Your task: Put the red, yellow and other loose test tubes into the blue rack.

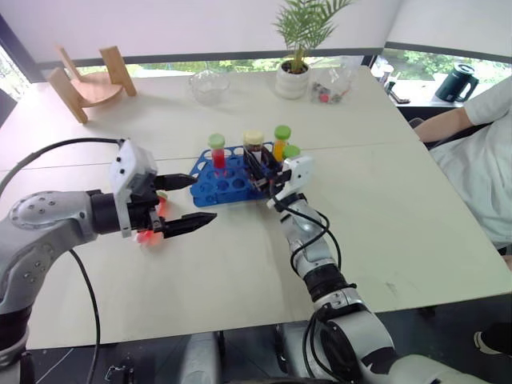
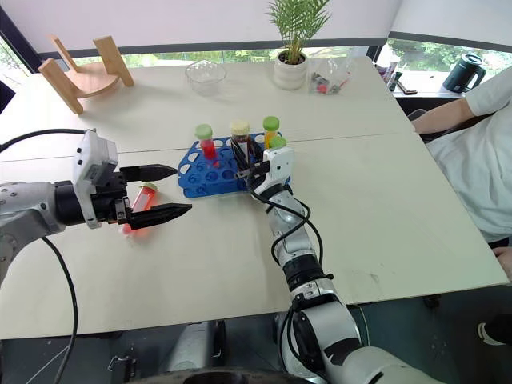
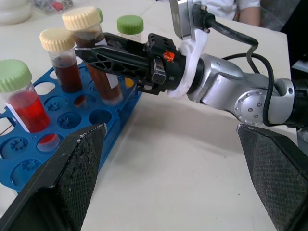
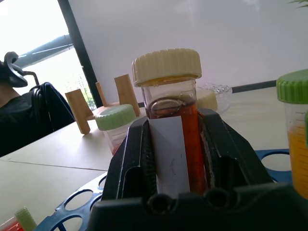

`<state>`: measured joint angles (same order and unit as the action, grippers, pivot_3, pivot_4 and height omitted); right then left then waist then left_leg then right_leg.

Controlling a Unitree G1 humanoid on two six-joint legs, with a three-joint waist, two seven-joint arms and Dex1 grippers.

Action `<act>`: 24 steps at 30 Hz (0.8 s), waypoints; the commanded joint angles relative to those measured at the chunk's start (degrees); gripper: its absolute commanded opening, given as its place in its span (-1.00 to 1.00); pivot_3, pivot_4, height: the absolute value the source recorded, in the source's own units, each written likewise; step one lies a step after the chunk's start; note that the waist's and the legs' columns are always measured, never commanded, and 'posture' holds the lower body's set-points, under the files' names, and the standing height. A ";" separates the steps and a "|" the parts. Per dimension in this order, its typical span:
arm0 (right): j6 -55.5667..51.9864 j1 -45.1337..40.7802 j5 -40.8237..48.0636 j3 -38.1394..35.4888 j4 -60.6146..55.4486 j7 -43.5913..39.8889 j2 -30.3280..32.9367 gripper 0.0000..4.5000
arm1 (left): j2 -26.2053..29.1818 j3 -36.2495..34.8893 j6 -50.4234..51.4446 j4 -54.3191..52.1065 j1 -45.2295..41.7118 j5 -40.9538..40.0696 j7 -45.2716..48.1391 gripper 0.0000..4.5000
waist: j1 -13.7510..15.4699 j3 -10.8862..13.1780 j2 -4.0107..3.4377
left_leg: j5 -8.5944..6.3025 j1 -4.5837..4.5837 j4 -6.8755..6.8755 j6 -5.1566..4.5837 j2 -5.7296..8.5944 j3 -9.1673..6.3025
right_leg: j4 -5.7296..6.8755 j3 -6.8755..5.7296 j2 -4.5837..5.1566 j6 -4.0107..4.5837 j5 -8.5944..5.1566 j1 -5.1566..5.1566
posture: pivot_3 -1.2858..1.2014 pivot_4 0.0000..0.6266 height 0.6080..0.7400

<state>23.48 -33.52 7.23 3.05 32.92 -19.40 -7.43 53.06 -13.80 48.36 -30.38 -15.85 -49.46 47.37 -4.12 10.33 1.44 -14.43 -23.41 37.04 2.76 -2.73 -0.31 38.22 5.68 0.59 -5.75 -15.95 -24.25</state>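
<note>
right wrist view: brown tube apparently between fingers.

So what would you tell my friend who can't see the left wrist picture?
The right gripper is shut on a brown, cream-capped test tube, holding it over the blue rack. In the rack stand another brown tube and a red one with a green cap. The left gripper is open.
</note>
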 commanded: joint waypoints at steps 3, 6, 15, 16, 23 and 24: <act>1.71 2.33 -1.50 1.18 -1.39 1.33 -1.05 -0.62 | 0.08 -0.95 -0.88 -0.89 -0.55 -0.52 0.32 1.00 | 0.08 0.00 0.00 | 0.00 0.00 -0.01 0.00 0.00 -0.01 | 0.00 -0.01 0.00 0.00 0.00 0.01 | 0.03 -0.52 1.00; 0.72 3.09 -1.54 1.93 -1.65 0.66 -0.88 -0.40 | 0.12 -0.83 -0.92 -0.79 -0.70 -0.44 0.44 1.00 | 0.03 0.00 0.00 | 0.00 0.00 0.00 0.00 0.00 0.00 | -0.01 0.00 0.01 0.00 0.00 0.01 | 0.03 -0.52 1.00; -17.57 12.31 -1.51 4.60 -22.65 -4.19 8.54 0.97 | 1.40 -0.20 1.04 1.50 -0.53 5.04 -5.67 1.00 | 0.30 0.01 -0.02 | 0.00 0.00 0.01 0.00 0.01 -0.01 | -0.01 0.00 0.02 0.00 0.00 0.02 | 0.03 -0.52 1.00; -22.06 14.05 -0.16 4.73 -28.01 -5.97 10.97 0.97 | 1.77 0.32 1.38 2.35 -1.28 6.84 -7.34 1.00 | 0.46 0.01 -0.02 | 0.00 -0.02 0.02 0.00 0.02 -0.02 | -0.01 0.00 0.02 0.00 0.00 0.02 | 0.03 -0.52 1.00; -47.94 15.88 15.15 3.14 -55.63 -29.65 38.70 0.97 | 5.14 4.86 23.11 11.40 -11.82 7.04 -14.46 1.00 | 0.46 0.09 -0.03 | 0.00 -0.02 0.11 -0.02 0.06 -0.02 | -0.05 0.00 0.01 -0.03 -0.03 0.07 | 0.03 -0.52 1.00; -49.11 14.32 16.74 2.66 -56.29 -32.17 41.62 0.97 | 5.93 7.00 26.68 13.09 -13.49 8.30 -15.52 1.00 | 0.29 0.07 0.02 | 0.00 0.03 0.11 -0.02 0.06 -0.03 | -0.05 0.00 0.00 -0.05 -0.04 0.14 | 0.03 -0.52 1.00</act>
<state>-23.11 -16.82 19.70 6.42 -18.82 -46.08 32.83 57.95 -9.44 68.90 -18.78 -27.17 -42.13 33.66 -3.83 10.40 1.45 -14.44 -23.33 37.14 2.73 -2.67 -0.34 38.16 5.67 0.57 -5.81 -15.99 -24.07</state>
